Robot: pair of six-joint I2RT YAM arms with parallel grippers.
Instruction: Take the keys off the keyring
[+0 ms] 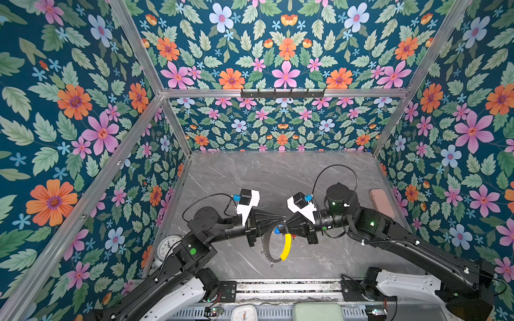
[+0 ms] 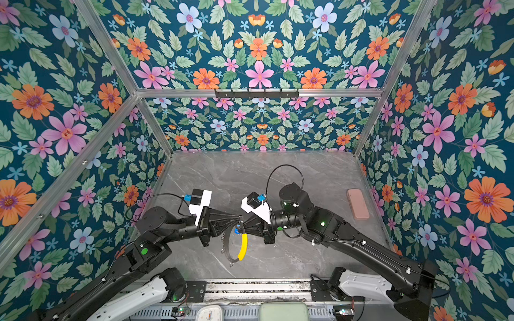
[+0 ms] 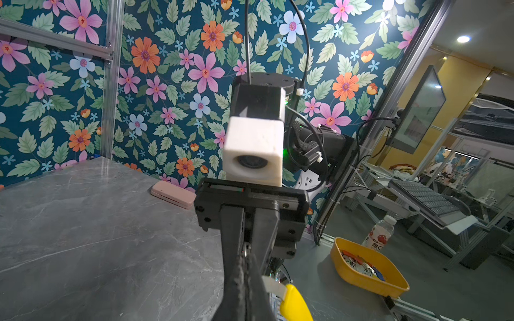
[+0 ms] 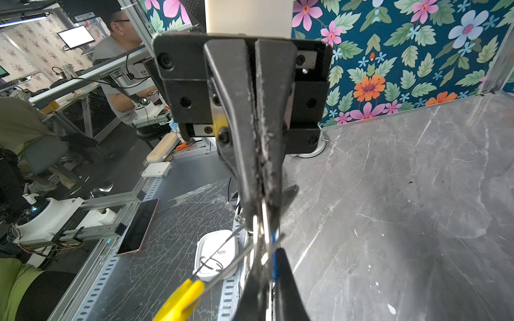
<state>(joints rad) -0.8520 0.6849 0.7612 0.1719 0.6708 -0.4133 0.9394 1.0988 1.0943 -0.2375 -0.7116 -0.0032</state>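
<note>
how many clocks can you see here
2. A round white clock stands at the table's left edge, partly behind the left arm; a squarish white clock lies on the perforated front rail. The arms may hide more.

A grey marble table (image 1: 250,180) is spanning the floral-walled booth. A flat pink case (image 1: 381,203) is lying on it close to the right wall. A round white clock (image 1: 167,246) is sitting at the table's left edge. Past the front rail a square white clock (image 2: 208,313) and a pale green box (image 2: 283,311) are resting near each other. A black hook rack (image 1: 282,94) is hanging on the back rail. Outside the booth, a bottle (image 3: 379,233) is standing just beside a yellow tray (image 3: 358,282).
</note>
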